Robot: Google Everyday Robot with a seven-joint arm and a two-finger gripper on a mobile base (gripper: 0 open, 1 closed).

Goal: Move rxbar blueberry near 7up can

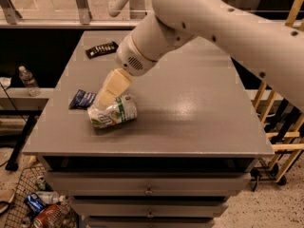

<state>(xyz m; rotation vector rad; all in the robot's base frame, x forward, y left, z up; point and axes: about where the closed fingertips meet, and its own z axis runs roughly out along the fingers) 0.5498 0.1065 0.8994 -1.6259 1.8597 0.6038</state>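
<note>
**A:** What is on the surface (199, 103)?

**B:** It is a grey top with drawers (149, 185) below it. Three things lie on its left half: a blue bar (83, 99), a can (114, 113) and a black bar (101, 49).

**A:** Where is the blue bar?

**B:** It lies flat near the left edge, about midway between the front and back corners. It is just left of the can. I cannot tell whether the two touch.

**A:** And the can?

**B:** It is white with green markings and dented. It lies on its side toward the front-left corner, its length running roughly along the front edge.

**A:** Where is the pincer?

**B:** A white arm (213, 27) reaches in from the upper right and slants down to the left. Its cream pincer (105, 98) comes down at the can's upper left end, between the can and the blue bar. I cannot tell whether it is open or closed, or whether it grips anything.

**A:** And the black bar?

**B:** It is by the back-left corner, well apart from the other two.

**A:** Is there anything beyond the surface?

**B:** A clear bottle (28, 80) stands on a ledge to the left.
</note>
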